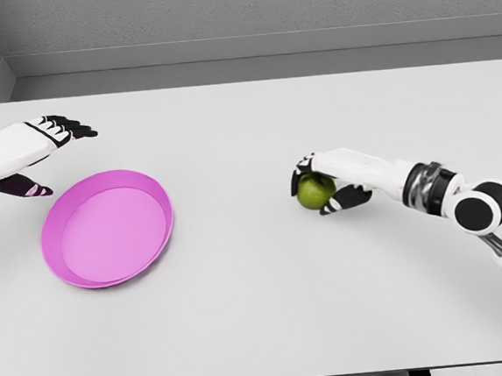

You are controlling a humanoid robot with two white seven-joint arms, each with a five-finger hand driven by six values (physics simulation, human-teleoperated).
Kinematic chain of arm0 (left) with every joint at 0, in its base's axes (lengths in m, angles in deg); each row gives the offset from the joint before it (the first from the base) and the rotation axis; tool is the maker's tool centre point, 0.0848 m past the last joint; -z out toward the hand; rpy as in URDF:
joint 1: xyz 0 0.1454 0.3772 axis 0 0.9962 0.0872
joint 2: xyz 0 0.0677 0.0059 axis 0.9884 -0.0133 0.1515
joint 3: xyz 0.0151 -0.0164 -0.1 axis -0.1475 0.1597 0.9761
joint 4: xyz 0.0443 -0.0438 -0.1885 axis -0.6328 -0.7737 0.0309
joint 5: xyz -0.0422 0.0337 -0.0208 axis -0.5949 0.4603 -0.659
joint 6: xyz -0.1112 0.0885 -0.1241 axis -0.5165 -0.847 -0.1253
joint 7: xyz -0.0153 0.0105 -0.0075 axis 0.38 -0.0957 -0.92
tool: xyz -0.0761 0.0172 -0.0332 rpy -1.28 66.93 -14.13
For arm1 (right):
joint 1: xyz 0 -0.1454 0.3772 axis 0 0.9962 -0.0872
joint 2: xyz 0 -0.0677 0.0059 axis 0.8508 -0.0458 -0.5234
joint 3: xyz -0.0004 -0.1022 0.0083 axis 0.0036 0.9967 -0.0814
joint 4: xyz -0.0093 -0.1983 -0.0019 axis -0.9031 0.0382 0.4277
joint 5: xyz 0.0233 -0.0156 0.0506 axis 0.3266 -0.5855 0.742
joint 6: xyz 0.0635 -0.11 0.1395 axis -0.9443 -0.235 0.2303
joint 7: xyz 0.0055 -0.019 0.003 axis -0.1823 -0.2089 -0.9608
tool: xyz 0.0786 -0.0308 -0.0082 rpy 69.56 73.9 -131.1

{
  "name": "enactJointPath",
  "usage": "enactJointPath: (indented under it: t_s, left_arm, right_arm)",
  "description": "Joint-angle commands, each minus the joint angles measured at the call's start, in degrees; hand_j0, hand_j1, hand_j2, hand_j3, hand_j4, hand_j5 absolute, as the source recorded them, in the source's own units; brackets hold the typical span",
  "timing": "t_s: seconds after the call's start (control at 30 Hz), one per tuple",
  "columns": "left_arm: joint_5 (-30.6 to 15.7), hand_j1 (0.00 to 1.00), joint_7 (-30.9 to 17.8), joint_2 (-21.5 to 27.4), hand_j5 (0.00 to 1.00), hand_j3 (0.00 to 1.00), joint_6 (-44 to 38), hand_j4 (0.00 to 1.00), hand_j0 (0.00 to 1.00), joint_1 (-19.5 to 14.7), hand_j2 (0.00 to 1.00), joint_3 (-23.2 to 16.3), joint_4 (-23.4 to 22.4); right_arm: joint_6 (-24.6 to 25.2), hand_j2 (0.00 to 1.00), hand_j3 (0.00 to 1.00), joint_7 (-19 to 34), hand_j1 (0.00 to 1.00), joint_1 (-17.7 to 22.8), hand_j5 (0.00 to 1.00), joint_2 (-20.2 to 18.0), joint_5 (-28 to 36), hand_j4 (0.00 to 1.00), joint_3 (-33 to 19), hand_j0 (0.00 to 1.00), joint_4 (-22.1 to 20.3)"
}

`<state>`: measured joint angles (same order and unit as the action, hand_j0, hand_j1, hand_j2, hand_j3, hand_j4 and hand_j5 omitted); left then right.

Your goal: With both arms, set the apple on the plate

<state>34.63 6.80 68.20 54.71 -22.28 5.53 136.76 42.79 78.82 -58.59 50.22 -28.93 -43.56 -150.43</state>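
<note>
From the head view, you see the right hand (pixel 326 186) on the right side of the tabletop (pixel 262 310), its arm coming in from the lower right. Its fingers (pixel 347 201) are curled around the green apple (pixel 314 191), with the palm over the top and right of the fruit and the thumb side tucked under its near edge. The apple appears to sit on the tabletop or just above it; you cannot tell whether it has been lifted. The wrap from above looks chosen so the fruit cannot roll away as it is carried.

On the left, the pink plate (pixel 155 192) lies flat, well apart from the apple, with nothing in it. Your left hand (pixel 42 158) hovers just beyond the plate's far left rim, fingers spread and thumb hanging down, holding nothing. It seems posed there to take the apple or steady the plate, since the task calls for both arms.

You are, by this reading, at the grasp stage: the apple must next travel left across the bare tabletop toward the plate.
</note>
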Motion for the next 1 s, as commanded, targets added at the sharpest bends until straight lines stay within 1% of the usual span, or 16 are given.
enactJointPath:
  t_s: [0.0, 0.07, 0.3, 0.43, 0.73, 0.8, 0.97]
  left_arm:
    - [-0.4, 1.0, 0.0, 0.1, 1.0, 1.0, -0.1, 1.0, 1.0, 0.0, 1.0, 0.1, 0.0]
    - [-0.4, 1.0, 0.0, 0.1, 1.0, 1.0, -0.1, 1.0, 1.0, 0.1, 1.0, 0.1, 0.1]
    - [-0.4, 1.0, 0.0, 0.2, 1.0, 1.0, -0.1, 1.0, 1.0, 0.1, 1.0, 0.1, 0.3]
    - [-0.4, 1.0, 0.0, 0.2, 1.0, 1.0, -0.1, 1.0, 1.0, 0.1, 1.0, 0.1, 0.4]
    - [-0.4, 1.0, 0.0, 0.2, 1.0, 1.0, -0.1, 1.0, 1.0, 0.1, 1.0, 0.1, 0.4]
    - [-0.4, 1.0, 0.0, 0.2, 1.0, 1.0, -0.1, 1.0, 1.0, 0.1, 1.0, 0.1, 0.4]
    - [-0.4, 1.0, 0.0, 0.2, 1.0, 1.0, -0.1, 1.0, 1.0, 0.1, 1.0, 0.1, 0.5]
  right_arm:
    - [-0.5, 0.46, 0.46, 0.6, 0.46, 0.0, 0.46, 2.4, 0.1, 0.46, 1.2, 0.46, 0.0]
    - [-0.5, 0.46, 0.46, 0.8, 0.46, 0.0, 0.46, 4.1, 0.0, 0.46, 1.4, 0.46, 0.1]
    - [-0.3, 0.46, 0.46, 0.8, 0.46, -0.2, 0.46, 7.3, -0.9, 0.46, 2.1, 0.46, 0.1]
    - [0.1, 0.46, 0.46, 0.8, 0.46, -0.9, 0.46, 9.2, -1.9, 0.46, 3.3, 0.46, 0.2]
    - [0.2, 0.47, 0.47, 0.7, 0.47, -1.2, 0.47, 9.5, -2.2, 0.47, 4.0, 0.47, 0.1]
    - [0.9, 1.0, 1.0, 0.4, 1.0, -1.1, 1.0, 10.0, -2.1, 1.0, 4.0, 1.0, 0.1]
    - [1.1, 1.0, 1.0, 0.4, 1.0, -1.1, 1.0, 10.1, -2.1, 1.0, 4.0, 1.0, 0.1]
